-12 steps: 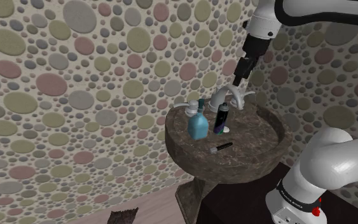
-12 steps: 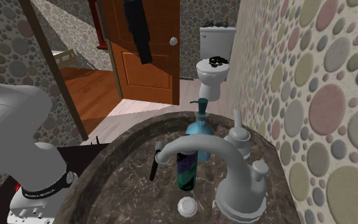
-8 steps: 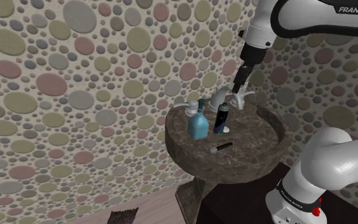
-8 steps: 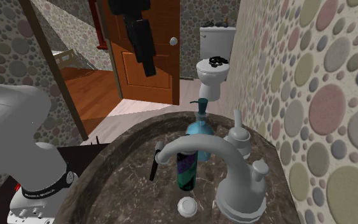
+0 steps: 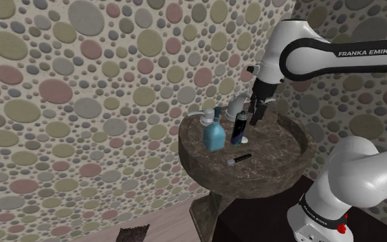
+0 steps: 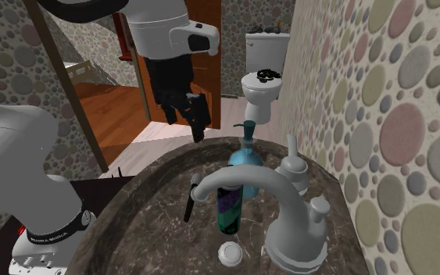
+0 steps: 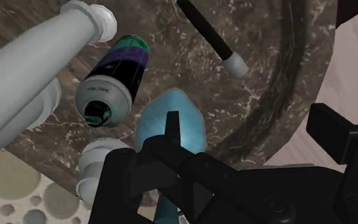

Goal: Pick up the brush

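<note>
The brush (image 5: 238,159) is a thin black stick with a pale tip, lying flat in the dark marble sink basin (image 5: 281,155). It also shows in the second exterior view (image 6: 190,197) and from the hand camera (image 7: 209,37). My black gripper (image 5: 256,115) hangs open above the basin's front part, nearly over the brush and away from the faucet. It is well above the brush and holds nothing. In the second exterior view the gripper (image 6: 188,123) hovers over the far rim. Through the wrist camera the gripper (image 7: 231,162) stands with its fingers apart, and the brush lies beyond them.
A blue soap bottle (image 5: 213,135) and a dark can with a purple and green label (image 5: 239,129) stand in the basin by the grey faucet (image 5: 236,103). A pebble-patterned wall runs behind the sink. A white toilet (image 6: 263,70) and a brown door (image 6: 210,86) lie further off.
The arm has come down: the gripper dropped lower above the basin's front part, nearly over the brush. The brush and bottles have not moved.
</note>
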You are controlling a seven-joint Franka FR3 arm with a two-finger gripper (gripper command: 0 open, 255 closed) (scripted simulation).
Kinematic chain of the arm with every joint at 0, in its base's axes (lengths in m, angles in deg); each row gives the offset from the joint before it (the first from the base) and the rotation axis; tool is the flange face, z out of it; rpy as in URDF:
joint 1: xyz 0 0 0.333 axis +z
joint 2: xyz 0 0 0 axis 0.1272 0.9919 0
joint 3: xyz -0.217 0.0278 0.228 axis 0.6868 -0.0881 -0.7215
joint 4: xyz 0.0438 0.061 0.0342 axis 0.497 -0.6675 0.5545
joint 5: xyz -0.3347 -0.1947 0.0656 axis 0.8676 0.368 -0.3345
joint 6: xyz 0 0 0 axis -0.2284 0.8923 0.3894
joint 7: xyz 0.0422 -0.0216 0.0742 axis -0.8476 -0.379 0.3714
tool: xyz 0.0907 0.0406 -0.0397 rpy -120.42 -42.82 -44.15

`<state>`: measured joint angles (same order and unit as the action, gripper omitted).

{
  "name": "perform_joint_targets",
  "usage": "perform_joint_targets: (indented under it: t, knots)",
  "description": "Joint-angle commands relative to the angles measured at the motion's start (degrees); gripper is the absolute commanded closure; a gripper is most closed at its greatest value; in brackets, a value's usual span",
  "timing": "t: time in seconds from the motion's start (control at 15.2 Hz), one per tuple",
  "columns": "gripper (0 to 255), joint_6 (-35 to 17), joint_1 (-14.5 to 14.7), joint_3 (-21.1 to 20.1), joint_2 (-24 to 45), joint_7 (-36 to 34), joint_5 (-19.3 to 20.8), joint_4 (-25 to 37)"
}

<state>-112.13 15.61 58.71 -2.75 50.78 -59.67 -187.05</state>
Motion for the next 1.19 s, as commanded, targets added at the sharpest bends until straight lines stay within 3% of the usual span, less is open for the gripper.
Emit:
perform_joint_targets:
  t: [0.0,0.4,0.73,1.12]
  knots:
    - [0,-3.8,1.6,1.7,0.6,5.4,0.7,-3.6]
    - [0,-15.3,5.8,8.0,5.9,21.7,3.5,-11.3]
    - [0,-26.4,9.8,14.0,14.5,36.0,5.6,-15.5]
    - [0,-33.8,11.3,16.1,20.4,38.9,5.2,-17.3]
